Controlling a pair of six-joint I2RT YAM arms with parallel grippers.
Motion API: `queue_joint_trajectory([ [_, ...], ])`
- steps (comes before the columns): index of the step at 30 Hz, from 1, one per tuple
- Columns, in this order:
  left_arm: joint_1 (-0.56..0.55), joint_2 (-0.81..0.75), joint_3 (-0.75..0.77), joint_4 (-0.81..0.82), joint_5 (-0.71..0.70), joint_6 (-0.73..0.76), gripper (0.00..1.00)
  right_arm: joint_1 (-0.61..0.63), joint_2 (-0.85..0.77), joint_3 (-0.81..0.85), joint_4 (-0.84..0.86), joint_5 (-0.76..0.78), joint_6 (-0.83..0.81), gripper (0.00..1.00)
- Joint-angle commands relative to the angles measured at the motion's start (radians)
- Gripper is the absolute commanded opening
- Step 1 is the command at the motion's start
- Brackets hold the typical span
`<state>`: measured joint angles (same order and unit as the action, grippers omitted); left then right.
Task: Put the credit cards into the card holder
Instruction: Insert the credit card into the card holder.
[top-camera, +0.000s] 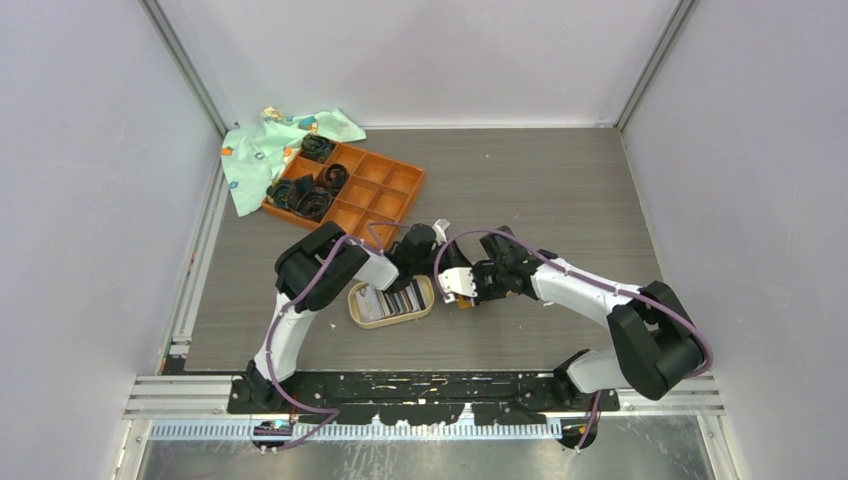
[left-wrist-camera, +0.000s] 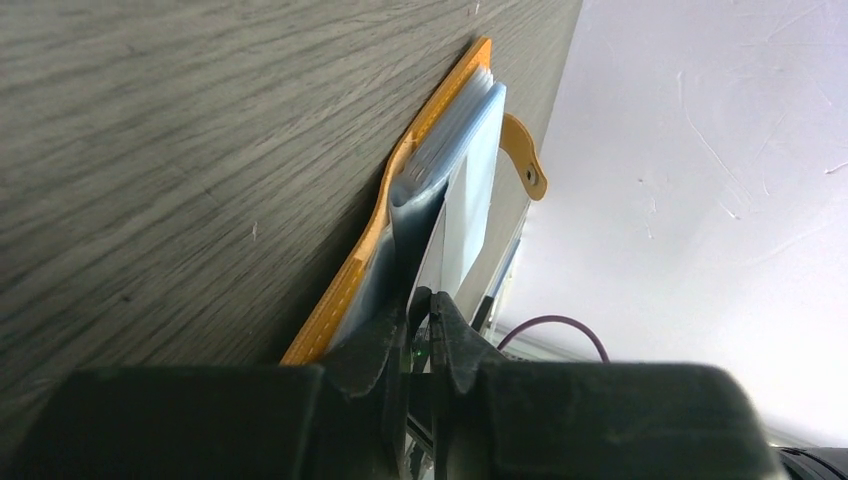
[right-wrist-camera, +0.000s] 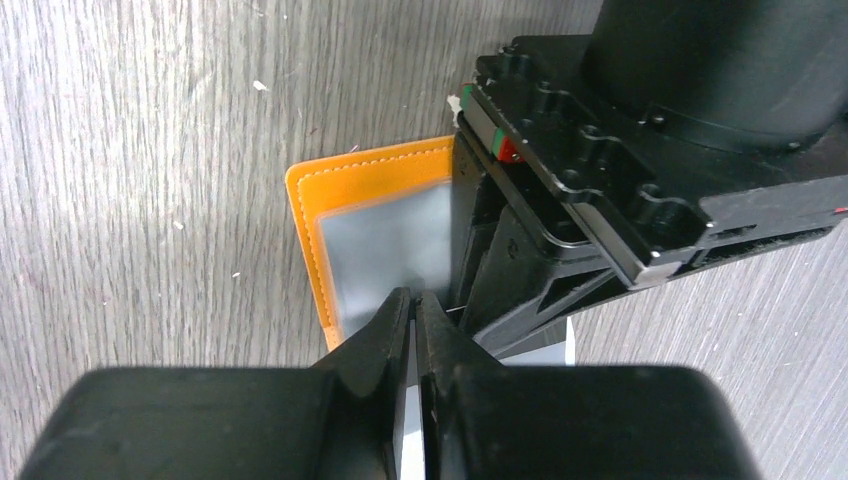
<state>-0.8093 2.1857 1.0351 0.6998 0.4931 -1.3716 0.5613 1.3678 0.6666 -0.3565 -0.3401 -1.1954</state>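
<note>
Now: both grippers at the opened card holder

Mid-table (top-camera: 560, 200), just past the right end of the oval dish (top-camera: 352, 305), the two grippers are seen tip to tip.

The card holder (right-wrist-camera: 370, 180) is laid open on the wood, orange cover down, with a grey pocket (right-wrist-camera: 385, 250) turned up.

The right gripper (right-wrist-camera: 413, 300) is set at the holder's near edge. Its fingers are drawn almost together, and a thin pale leaf at the edge of the grey pocket is nipped between them. The holder lies directly ahead of the fingertips and is touched by them.

The left gripper (left-wrist-camera: 425, 300) is slightly parted. A thin white sheet (left-wrist-camera: 455, 235) is seen loose between its fingers and run up among the pale pocket leaves, which are fanned away from the orange cover. It reads as a card, though card or pocket leaf cannot be told for certain. The snap tab (left-wrist-camera: 527, 165) is seen jutting out beyond the leaves, on the side away from the fingers. In the right wrist view the left gripper's black body is noted over the holder's right edge.

More credit cards (top-camera: 400, 298) are overlapped in the oval dish, just left of the grippers. At back left a compartment tray (top-camera: 390, 185) holding dark items is noted, with a patterned cloth (top-camera: 262, 150) against its far-left side.
</note>
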Motion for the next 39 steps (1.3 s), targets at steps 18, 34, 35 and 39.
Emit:
queue_joint_trajectory([
  [18,0.002,0.039,-0.015,-0.111,-0.013,0.048,0.25,-0.095,-0.022,0.036,-0.094,0.089,-0.079,0.12],
  [34,0.001,0.008,-0.058,0.015,-0.016,0.065,0.26,-0.186,-0.043,0.074,-0.139,-0.036,-0.001,0.15],
  [35,0.001,0.004,-0.060,0.015,-0.017,0.071,0.26,-0.195,-0.045,0.081,-0.150,-0.063,0.009,0.15],
  [39,-0.001,-0.023,-0.066,0.003,-0.027,0.099,0.26,-0.286,-0.048,0.128,-0.218,-0.225,0.064,0.19],
])
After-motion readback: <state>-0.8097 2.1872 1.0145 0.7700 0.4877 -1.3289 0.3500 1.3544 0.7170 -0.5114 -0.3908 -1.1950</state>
